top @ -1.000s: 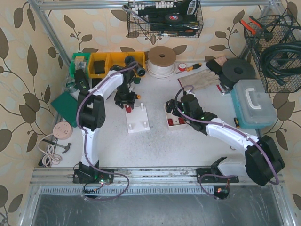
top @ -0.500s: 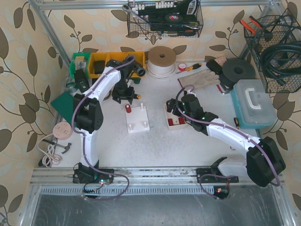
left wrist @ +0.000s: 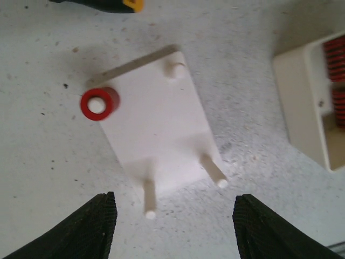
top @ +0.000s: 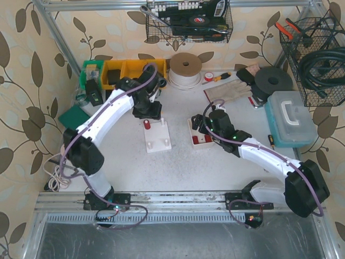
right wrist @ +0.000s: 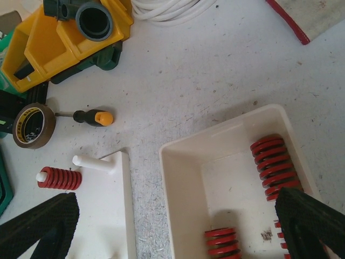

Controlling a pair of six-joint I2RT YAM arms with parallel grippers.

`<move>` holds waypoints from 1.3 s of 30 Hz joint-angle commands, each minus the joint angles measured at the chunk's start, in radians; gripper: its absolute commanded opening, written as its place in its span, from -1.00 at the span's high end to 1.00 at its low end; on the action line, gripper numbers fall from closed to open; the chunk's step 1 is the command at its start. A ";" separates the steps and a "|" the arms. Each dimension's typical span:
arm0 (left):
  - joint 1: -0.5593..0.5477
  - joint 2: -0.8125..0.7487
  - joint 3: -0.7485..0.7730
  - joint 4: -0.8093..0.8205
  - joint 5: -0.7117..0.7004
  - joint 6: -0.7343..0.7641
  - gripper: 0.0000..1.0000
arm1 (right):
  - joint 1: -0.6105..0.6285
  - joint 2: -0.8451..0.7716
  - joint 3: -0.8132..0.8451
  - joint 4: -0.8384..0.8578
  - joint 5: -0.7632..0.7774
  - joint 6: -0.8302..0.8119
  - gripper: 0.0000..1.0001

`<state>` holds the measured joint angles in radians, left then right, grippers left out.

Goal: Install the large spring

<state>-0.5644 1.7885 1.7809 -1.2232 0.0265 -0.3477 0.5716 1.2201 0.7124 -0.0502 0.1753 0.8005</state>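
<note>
A large red spring (left wrist: 99, 103) sits over the far-left peg of the white peg board (left wrist: 159, 129); in the top view that spring (top: 146, 125) is at the board's (top: 159, 141) back left corner. My left gripper (left wrist: 175, 229) hovers open and empty above the board's back edge, close to the spring. The other pegs (left wrist: 149, 198) are bare. My right gripper (right wrist: 175, 232) is open and empty above the cream tray (right wrist: 180, 183), which holds more red springs (right wrist: 274, 162). The right wrist view also shows the installed spring (right wrist: 59, 178).
Yellow bins (top: 121, 73) and a white cable coil (top: 185, 70) stand behind the board. A black-and-orange screwdriver (right wrist: 92, 116) and a tape roll (right wrist: 33, 125) lie near its back edge. A blue-lidded box (top: 291, 118) stands at the right.
My left gripper has drawn back from the red spring, which stays on its peg, and the jaws opened slightly. The left arm's elbow swung out to the left. The right arm barely moved.
</note>
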 commanded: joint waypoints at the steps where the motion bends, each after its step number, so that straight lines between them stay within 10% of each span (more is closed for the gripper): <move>1: -0.037 -0.151 -0.134 0.178 0.002 -0.083 -0.26 | 0.008 -0.017 -0.014 -0.006 0.017 0.009 -0.95; 8: -0.068 -0.327 -0.440 0.470 0.038 -0.154 -0.24 | 0.013 -0.024 -0.019 -0.008 0.011 0.011 -0.95; 39: -0.158 -0.342 -0.718 0.913 0.208 -0.124 -0.11 | 0.056 0.041 0.051 -0.061 0.026 -0.040 -0.94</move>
<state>-0.7212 1.4891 1.0706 -0.3710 0.2089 -0.4782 0.6159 1.2572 0.7284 -0.0906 0.1768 0.7876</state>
